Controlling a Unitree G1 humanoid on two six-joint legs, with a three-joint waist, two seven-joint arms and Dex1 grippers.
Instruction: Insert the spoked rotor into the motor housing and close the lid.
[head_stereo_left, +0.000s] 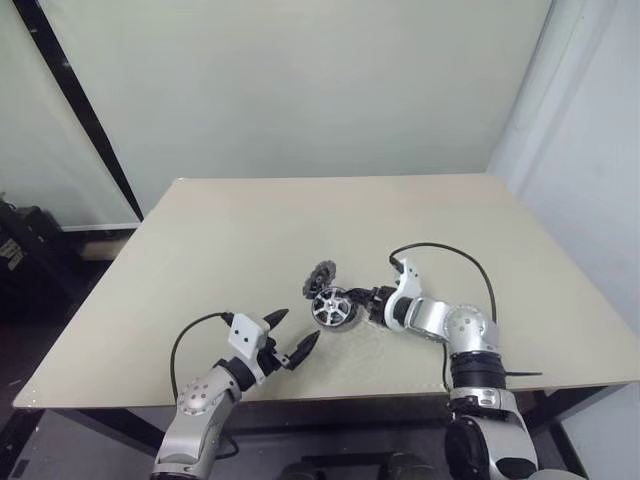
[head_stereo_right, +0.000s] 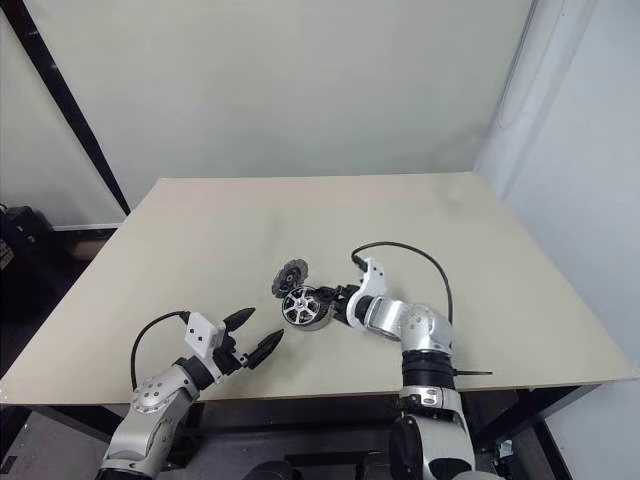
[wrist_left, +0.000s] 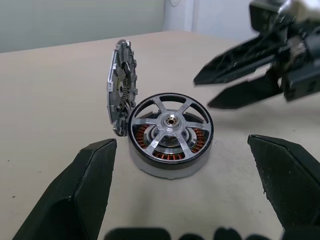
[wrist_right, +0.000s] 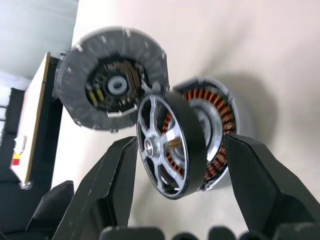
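**Rotor is tilted on the housing, lid is waiting on its edge**

The spoked rotor (wrist_left: 170, 121) is propped at a tilt on the motor housing (wrist_left: 169, 162) near the middle of the table (head_stereo_left: 250, 215), with the copper windings showing through its gaps. The lid (wrist_left: 121, 87) is standing on its rim, leaning against the housing on the far side. The right hand (head_stereo_left: 372, 296) is pointing at the housing with its fingers spread, pinching nothing. The left hand (head_stereo_left: 292, 338) is hovering nearby, fingers wide apart and empty.

These parts are looking like stiff, smooth metal, small but rather heavy for their size, so probably slippery. The lid is best taken across its notched rim, and it may tip over at a light touch.

The table is plain, flat and beige. Pale walls are standing behind it.
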